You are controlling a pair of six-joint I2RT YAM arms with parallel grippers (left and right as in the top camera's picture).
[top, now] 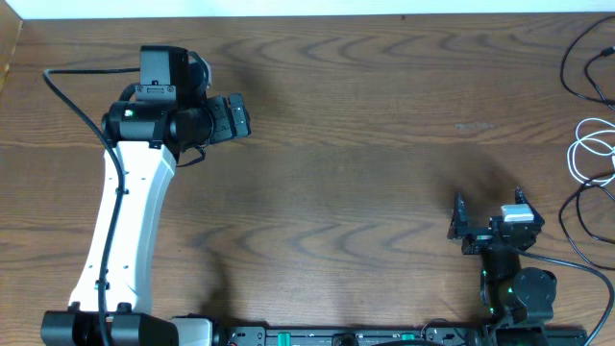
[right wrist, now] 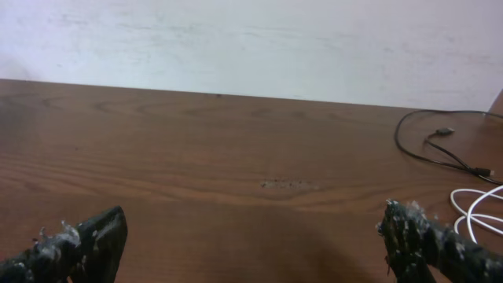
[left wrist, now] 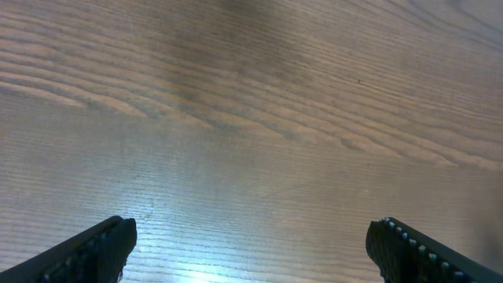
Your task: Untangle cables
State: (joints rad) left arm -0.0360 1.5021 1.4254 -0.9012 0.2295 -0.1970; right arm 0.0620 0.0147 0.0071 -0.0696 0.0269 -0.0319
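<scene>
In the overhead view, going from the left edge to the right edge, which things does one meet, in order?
White left arm → left hand → right hand → the cables, one white and the rest black, all by the right edge.

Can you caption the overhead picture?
Left gripper and right gripper open above a wooden table; white cable and black cables lie far right.

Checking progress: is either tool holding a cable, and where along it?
Nothing is held. Left tool and right tool are open; the cables lie untouched.
</scene>
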